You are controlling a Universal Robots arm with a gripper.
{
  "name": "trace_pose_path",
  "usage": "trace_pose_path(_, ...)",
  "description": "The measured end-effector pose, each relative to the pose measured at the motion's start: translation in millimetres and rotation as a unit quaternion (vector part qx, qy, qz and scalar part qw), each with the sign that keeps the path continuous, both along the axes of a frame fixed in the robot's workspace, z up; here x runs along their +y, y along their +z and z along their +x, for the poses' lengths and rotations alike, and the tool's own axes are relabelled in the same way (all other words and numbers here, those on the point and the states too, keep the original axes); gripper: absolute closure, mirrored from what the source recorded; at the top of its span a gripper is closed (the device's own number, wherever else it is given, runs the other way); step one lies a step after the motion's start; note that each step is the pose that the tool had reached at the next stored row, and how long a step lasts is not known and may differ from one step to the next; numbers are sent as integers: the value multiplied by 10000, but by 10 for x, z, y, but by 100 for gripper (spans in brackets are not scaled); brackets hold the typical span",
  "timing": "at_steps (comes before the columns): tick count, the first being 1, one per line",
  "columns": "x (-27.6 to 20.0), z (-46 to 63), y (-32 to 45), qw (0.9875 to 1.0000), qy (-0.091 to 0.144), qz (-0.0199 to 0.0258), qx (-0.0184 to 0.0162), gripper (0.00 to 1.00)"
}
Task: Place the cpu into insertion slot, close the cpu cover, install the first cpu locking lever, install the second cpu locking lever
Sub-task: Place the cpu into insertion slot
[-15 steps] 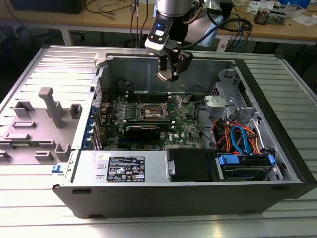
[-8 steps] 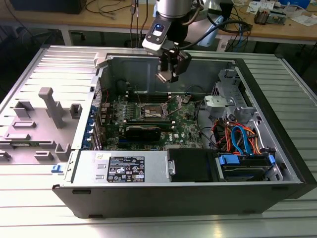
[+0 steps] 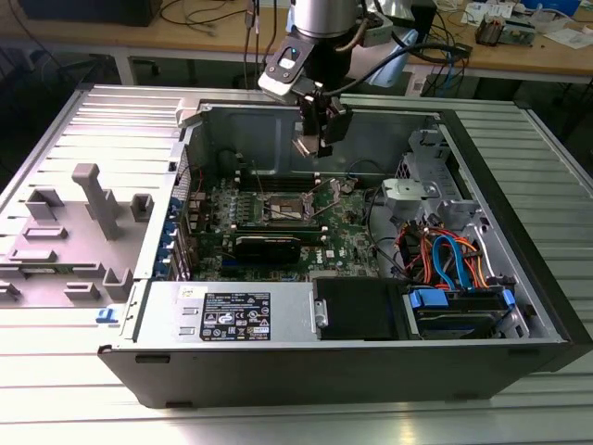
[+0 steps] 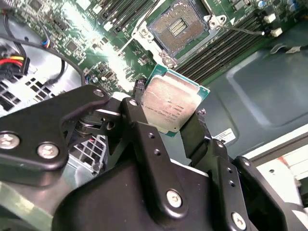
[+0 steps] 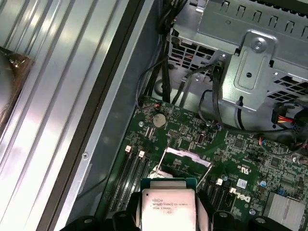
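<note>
There is one cpu (image 4: 171, 106), a flat square chip with a dull silver top and a green edge, and it is clamped between the two black fingers (image 4: 147, 130) of the one gripper (image 4: 169, 102), which press on two opposite sides of it. In the first wrist view the same cpu (image 5: 168, 209) hangs in the air over the green board (image 5: 240, 154), not touching it. There is one insertion slot (image 4: 179, 26), lying uncovered with its dark centre and silver rim, with long memory slots (image 4: 221, 48) on both sides; the chip is near it but clearly apart from it. In the first wrist view the cpu cover (image 5: 187, 157) shows as one bright silver strip just beyond the chip. In the exterior view the single arm (image 3: 324, 28) comes down from the upper middle of the frame, and its gripper (image 3: 315, 139) points downward into the one open computer case (image 3: 352, 371), a little above the insertion slot (image 3: 283, 206) in the middle of the frame. The case lies on a ribbed metal table (image 3: 556, 185). At the exterior view's left, one grey plastic holder (image 3: 93, 199) lies on the table.
</note>
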State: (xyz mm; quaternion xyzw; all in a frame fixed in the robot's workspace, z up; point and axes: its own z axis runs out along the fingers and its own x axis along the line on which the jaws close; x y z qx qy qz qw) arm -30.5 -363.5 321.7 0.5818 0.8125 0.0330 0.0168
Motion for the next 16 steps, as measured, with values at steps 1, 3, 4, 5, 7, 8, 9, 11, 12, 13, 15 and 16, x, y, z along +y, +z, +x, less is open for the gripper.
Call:
trace_pose_path(1,0,0,-9,9999,-124,-1,0,45)
trace_pose_path(3,0,0,-20,9996,-274,-3,2,45)
trace_pose_path(4,0,0,-27,9993,-376,-4,5,45)
trace_pose_path(5,0,0,-35,9989,-467,-6,11,45)
trace_pose_path(7,0,-1,-46,9983,-582,-9,22,45)
trace_pose_path(8,0,-1,-51,9979,-642,-11,28,45)
trace_pose_path(9,0,-1,-57,9975,-713,-12,36,45)
trace_pose_path(11,0,0,-71,9960,-888,-20,81,45)
trace_pose_path(12,0,0,-73,9955,-939,-22,102,45)
trace_pose_path(13,0,0,-76,9950,-987,-23,122,45)
trace_pose_path(15,-1,0,-85,9940,-1078,-26,163,45)
trace_pose_path(16,-1,0,-92,9933,-1142,-28,195,45)
